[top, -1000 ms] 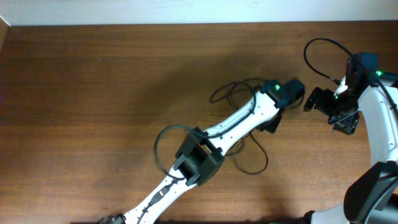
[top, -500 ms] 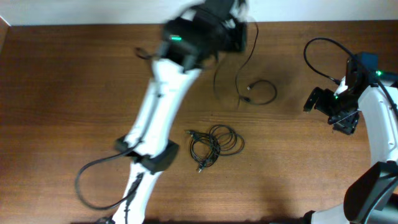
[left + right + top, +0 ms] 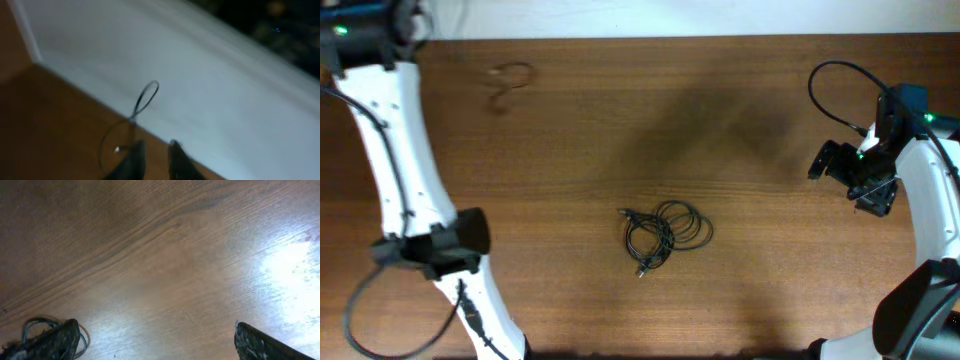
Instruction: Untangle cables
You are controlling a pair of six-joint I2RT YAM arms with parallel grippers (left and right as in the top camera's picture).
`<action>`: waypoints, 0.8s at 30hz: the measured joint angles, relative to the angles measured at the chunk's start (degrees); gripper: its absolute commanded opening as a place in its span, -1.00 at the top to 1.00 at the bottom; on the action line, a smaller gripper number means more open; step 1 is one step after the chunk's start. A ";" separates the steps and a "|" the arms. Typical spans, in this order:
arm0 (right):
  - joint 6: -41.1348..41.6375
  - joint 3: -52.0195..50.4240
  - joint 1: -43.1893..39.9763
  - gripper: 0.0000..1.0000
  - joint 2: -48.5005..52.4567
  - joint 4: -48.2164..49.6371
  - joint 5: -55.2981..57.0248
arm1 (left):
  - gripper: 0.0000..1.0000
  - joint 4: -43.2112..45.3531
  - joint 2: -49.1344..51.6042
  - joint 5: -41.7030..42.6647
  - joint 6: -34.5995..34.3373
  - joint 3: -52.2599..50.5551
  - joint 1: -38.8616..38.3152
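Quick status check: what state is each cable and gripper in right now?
cable bundle: tangled coil, lying on the table, nothing touching it.
single cable: apart from the bundle, blurred, near the far left corner; held or loose, cannot tell.
left gripper: blurred, fingers look narrowly apart; grip unclear.
right gripper: open, empty.

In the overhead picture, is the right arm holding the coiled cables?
No, the coiled cables lie alone on the middle of the table, well apart from the right arm.
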 measured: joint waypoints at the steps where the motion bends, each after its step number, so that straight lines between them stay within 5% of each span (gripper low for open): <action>1: 0.00 0.00 0.00 -0.97 0.00 -0.09 0.00 | -0.98 2.91 -0.02 -0.26 0.11 -3.78 2.23; 8: -0.02 0.02 0.00 -0.97 -0.02 -0.02 0.00 | -0.94 3.72 0.61 -0.15 3.63 -30.21 16.61; 11: 0.00 0.00 0.00 -0.97 0.00 -0.07 0.00 | -0.78 5.07 0.70 1.57 9.75 -37.44 15.63; 13: 0.00 0.00 0.00 -0.97 0.00 -0.04 0.00 | -0.98 5.99 0.70 2.16 13.97 -42.29 13.33; 15: 0.02 0.00 0.00 -0.97 0.00 -0.04 0.00 | -0.98 6.88 0.70 2.05 16.98 -46.47 10.08; 24: 0.00 0.02 0.00 -0.97 0.00 -0.04 -0.02 | -0.98 3.08 0.70 -10.40 16.87 -57.66 6.32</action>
